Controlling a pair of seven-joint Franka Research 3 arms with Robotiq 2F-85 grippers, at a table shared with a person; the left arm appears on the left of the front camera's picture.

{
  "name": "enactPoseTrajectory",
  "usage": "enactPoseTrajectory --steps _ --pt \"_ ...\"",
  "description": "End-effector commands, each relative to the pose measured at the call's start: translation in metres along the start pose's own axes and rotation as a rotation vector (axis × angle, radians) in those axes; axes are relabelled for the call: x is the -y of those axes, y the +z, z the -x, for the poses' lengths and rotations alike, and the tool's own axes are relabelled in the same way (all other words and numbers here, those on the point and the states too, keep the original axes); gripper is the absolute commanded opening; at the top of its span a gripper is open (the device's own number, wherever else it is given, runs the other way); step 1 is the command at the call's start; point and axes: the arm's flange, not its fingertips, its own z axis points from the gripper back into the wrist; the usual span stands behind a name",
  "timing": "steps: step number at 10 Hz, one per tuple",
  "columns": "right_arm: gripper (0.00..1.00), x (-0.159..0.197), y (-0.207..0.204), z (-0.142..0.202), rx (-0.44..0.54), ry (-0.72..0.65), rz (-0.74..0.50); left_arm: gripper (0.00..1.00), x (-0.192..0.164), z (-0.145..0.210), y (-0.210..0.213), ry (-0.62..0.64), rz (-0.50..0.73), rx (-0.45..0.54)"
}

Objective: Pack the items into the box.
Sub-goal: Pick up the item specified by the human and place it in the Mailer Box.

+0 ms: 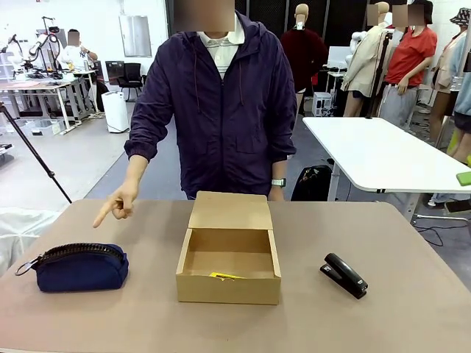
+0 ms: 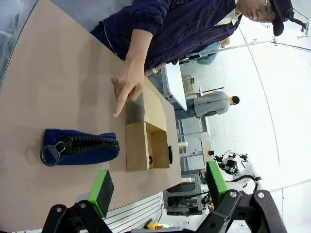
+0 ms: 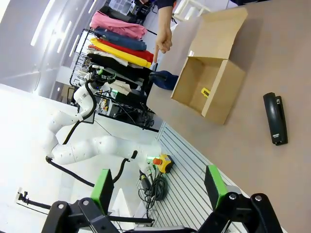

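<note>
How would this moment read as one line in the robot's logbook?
pouch: left of box | box: open, yellow item inside | stapler: right of box | person's hand: pointing toward pouch | left hand, right hand: open, empty

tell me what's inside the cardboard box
A small yellow object lies on the floor of the box, near its front wall. That wall covers its lower part in the front view.

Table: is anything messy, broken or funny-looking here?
Nothing stands out. The box sits open and straight with a yellow thing inside, the pouch lies zipped left of it, and the stapler rests flat. Nothing is spilled or torn.
</note>
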Motion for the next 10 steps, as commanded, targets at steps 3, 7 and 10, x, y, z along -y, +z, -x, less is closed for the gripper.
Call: enactPoseTrajectory --steps 3,7,10 --pt "1.00 0.001 0.002 0.001 -0.012 0.028 0.001 1.00 0.074 -0.041 -0.137 -0.249 -0.416 -0.503" --pt "1.00 0.001 0.002 0.001 -0.012 0.028 0.001 1.00 0.106 -0.032 -0.275 -0.598 -1.103 -0.681" --pt "1.00 0.001 0.002 0.001 -0.012 0.028 0.001 1.00 0.106 -0.022 -0.278 -0.705 -1.194 -0.616"
